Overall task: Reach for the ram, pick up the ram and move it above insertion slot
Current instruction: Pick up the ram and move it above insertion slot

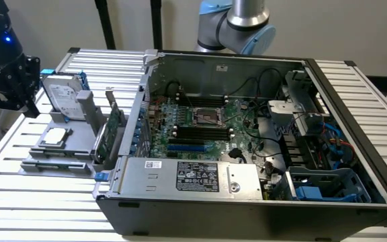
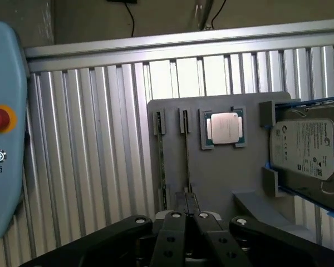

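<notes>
The ram [image 2: 186,158] is a thin dark stick seen edge-on, standing in a narrow groove of the grey holder [image 2: 222,183]. A second thin stick [image 2: 158,161] fills the groove beside it. My gripper [image 2: 186,203] hangs above the holder with its two black fingers pressed together and nothing between them, their tips in line with the ram's near end. In the exterior view the gripper [image 1: 25,103] hovers high at the left, over the holder's [image 1: 36,169] outer edge. The black insertion slots [image 1: 203,132] lie on the motherboard inside the open computer case [image 1: 247,206].
The holder also carries a silver hard drive [image 1: 62,93], a square processor chip [image 1: 56,137] and an upright green expansion card [image 1: 116,123]. A blue teach pendant [image 2: 5,128] lies on the slatted aluminium table [image 1: 32,212]. Cables and drive bays [image 1: 328,184] crowd the case's right side.
</notes>
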Robot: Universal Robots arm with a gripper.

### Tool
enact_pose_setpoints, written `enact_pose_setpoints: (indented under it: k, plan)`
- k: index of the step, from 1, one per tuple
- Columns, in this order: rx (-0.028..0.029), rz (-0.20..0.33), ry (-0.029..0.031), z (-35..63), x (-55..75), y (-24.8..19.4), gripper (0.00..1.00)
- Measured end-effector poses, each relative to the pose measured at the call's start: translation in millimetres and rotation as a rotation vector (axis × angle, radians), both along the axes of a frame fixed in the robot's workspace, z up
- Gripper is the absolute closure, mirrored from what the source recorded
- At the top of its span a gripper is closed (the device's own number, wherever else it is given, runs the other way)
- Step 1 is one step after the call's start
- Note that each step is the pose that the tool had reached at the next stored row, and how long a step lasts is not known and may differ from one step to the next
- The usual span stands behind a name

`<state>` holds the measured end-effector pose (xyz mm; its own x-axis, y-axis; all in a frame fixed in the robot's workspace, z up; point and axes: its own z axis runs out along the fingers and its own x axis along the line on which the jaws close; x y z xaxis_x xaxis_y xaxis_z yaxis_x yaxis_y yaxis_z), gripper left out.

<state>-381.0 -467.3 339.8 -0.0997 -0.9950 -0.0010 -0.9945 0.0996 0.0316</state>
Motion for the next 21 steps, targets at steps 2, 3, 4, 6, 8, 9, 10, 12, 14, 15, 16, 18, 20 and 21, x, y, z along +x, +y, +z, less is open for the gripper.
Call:
enact_pose_setpoints:
  k: [2, 3, 4, 6, 8, 9, 10, 12, 14, 15, 16, 18, 20, 21]
  plan:
    - [0.0000, 0.000, 0.0000, 0.0, 0.0, 0.0, 0.83]
    - [0.0000, 0.000, 0.0000, 0.0, 0.0, 0.0, 0.76]
    - [0.0000, 0.000, 0.0000, -0.1, 0.0, 0.0, 0.76]
    - [0.0003, 0.000, -0.0004, -1.8, 0.0, -0.5, 0.69]
    - [0.0000, 0.000, 0.0000, -4.9, 0.0, -1.6, 0.69]
    - [0.0000, 0.000, -0.0001, -6.8, 0.0, -2.2, 0.69]
    - [0.0000, 0.000, 0.0000, -8.5, 0.0, -2.9, 0.69]
    - [0.0001, 0.000, -0.0001, -12.3, 0.2, -4.5, 0.69]
    - [0.0000, 0.000, -0.0001, -15.9, 0.3, -5.6, 0.69]
    - [0.0001, 0.000, -0.0001, -17.7, 0.5, -5.9, 0.69]
    - [0.0000, 0.000, 0.0000, -19.5, 0.6, -6.2, 0.69]
    - [0.0000, 0.000, 0.0000, -23.1, 1.0, -6.5, 0.69]
    - [0.0000, 0.000, 0.0000, -26.8, 1.3, -6.7, 0.69]
    - [0.0000, 0.000, 0.0000, -28.6, 1.4, -6.8, 0.69]
